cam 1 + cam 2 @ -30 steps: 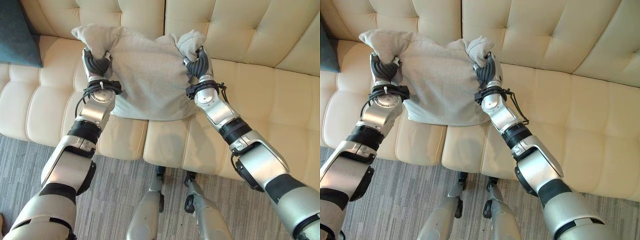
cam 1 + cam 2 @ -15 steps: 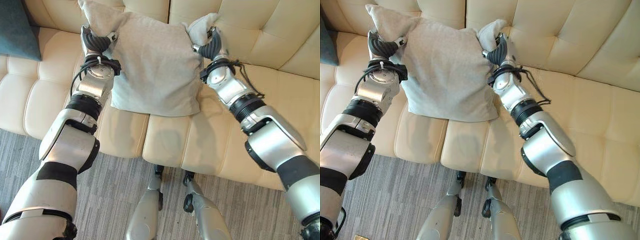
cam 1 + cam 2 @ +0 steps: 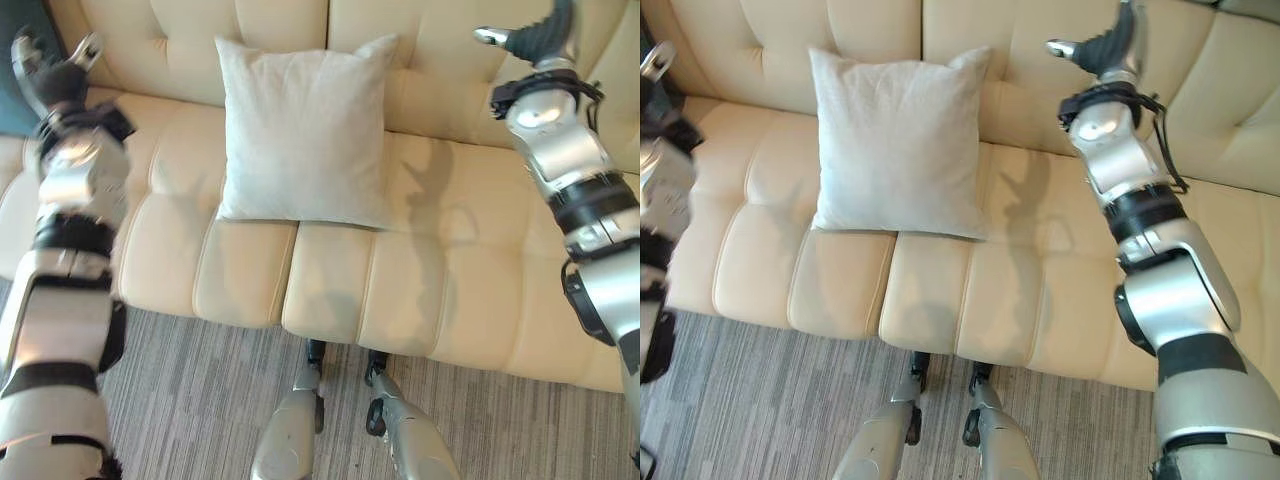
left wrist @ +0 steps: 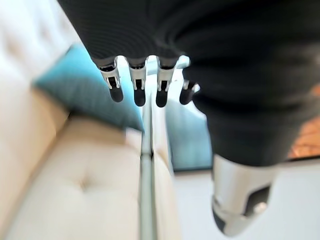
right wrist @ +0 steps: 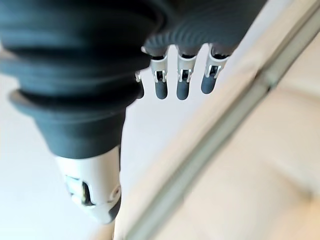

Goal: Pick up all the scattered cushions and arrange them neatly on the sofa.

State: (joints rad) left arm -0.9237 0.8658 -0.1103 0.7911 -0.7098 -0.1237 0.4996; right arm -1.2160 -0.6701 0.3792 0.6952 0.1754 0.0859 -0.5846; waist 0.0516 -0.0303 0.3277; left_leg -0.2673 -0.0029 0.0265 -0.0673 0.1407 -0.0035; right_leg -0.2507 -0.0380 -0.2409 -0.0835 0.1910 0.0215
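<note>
No legible text, label, number or sign appears on the pale grey square fabric cushion [image 3: 303, 130], the cream tufted leather sofa [image 3: 470, 270] or the grey striped carpet floor [image 3: 200, 400].

Both hands let go of the light grey square fabric cushion [image 3: 304, 130] (now propped against backrest). Left hand [image 3: 52, 78] swung to 10 o'clock, right hand [image 3: 535, 38] to 2 o'clock, fingers relaxed.
</note>
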